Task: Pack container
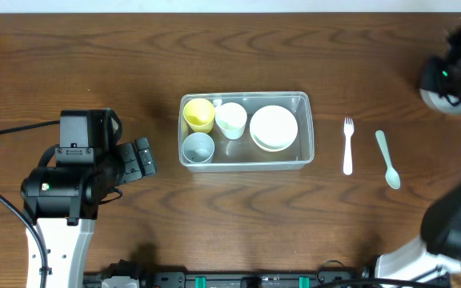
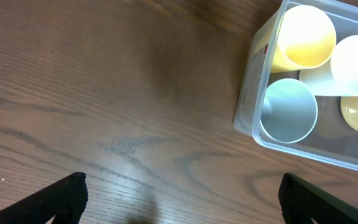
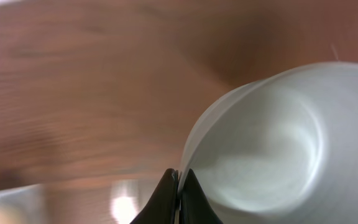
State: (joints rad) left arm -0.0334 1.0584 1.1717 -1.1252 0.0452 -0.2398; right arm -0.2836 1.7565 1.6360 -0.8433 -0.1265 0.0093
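The clear rectangular container (image 1: 306,128) sits mid-table. It holds a yellow cup (image 1: 199,114), a white cup (image 1: 231,120), a pale-blue cup (image 1: 198,147) and stacked white bowls (image 1: 274,126). My left gripper (image 1: 142,157) is open and empty, left of the container and apart from it. In the left wrist view its fingers (image 2: 182,205) frame bare wood, with the container's corner (image 2: 248,99) at upper right. My right gripper (image 3: 179,175) is shut on the rim of a white bowl (image 3: 272,143) held above the table. The right arm (image 1: 453,74) is at the far right.
A white plastic fork (image 1: 347,146) and a pale-green spoon (image 1: 388,158) lie side by side on the wood to the right of the container. The arm bases stand at the front left and front right.
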